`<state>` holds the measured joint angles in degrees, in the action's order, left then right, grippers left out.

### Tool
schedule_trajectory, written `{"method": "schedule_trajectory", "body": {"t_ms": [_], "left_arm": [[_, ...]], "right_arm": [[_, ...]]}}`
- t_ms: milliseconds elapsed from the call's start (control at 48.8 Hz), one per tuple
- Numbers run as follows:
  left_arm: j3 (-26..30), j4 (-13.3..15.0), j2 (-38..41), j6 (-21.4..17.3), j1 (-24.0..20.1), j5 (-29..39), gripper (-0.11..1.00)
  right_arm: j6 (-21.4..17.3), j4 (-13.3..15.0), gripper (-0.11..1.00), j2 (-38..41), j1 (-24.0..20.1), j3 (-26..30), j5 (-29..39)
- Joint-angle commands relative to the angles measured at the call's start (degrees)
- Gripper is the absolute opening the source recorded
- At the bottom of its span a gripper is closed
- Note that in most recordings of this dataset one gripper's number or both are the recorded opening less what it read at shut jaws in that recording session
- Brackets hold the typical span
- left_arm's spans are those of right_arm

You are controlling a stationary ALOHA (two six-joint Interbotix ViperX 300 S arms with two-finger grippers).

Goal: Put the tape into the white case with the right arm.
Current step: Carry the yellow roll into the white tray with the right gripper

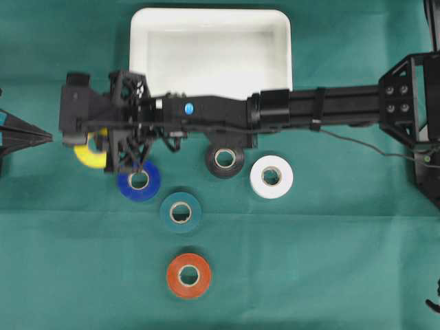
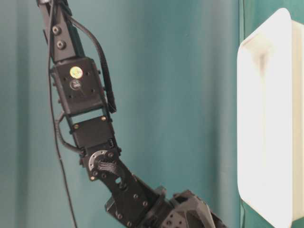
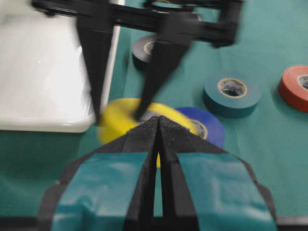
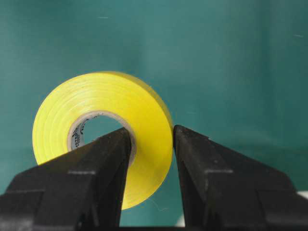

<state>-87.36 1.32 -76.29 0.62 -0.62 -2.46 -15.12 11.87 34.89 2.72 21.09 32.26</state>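
The green cloth (image 1: pixel 309 268) covers the whole table. The white case (image 1: pixel 210 31) sits at 12 o'clock in the overhead view, open side up, with nothing visible inside it. The right arm (image 1: pixel 330 106) reaches in from 3 o'clock and stretches across the case's near rim toward 9 o'clock.

At its end the right gripper (image 4: pixel 151 144) is clamped on the yellow tape roll (image 4: pixel 103 103): 1 finger passes through the core, the other presses the outside of the band, so the jaws pinch 1 wall of the roll. In the overhead view the yellow roll (image 1: pixel 88 155) shows partly under the gripper at 9 o'clock, off the case's lower-left corner.

The left gripper (image 3: pixel 158 126) sits at the 9 o'clock edge, its teal-patched jaws pressed together on nothing, tips pointing at the yellow roll.

5 rolls lie flat on the cloth: white (image 1: pixel 271 177) and black (image 1: pixel 224 159) near centre, blue (image 1: pixel 139 181) at 8 o'clock, teal (image 1: pixel 181 212) below it, orange (image 1: pixel 188 276) at 6 o'clock.
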Motion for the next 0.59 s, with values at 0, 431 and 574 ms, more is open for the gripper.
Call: {"method": "schedule_trajectory", "body": {"t_ms": [0, 431, 574], "left_arm": [[0.70, 0.09, 0.35, 0.00, -0.09, -0.26, 0.00], [0.70, 0.09, 0.35, 0.00, -0.18, -0.26, 0.00], [0.62, 0.09, 0.35, 0.00, -0.09, -0.26, 0.00]], "right_arm": [[-0.09, 0.97, 0.02, -3.60, 1.93, 1.32, -0.44], [-0.09, 2.55, 0.02, -3.60, 7.38, 1.23, -1.23], [-0.18, 3.52, 0.02, -4.22, 7.56, 0.09, 0.26]]}}
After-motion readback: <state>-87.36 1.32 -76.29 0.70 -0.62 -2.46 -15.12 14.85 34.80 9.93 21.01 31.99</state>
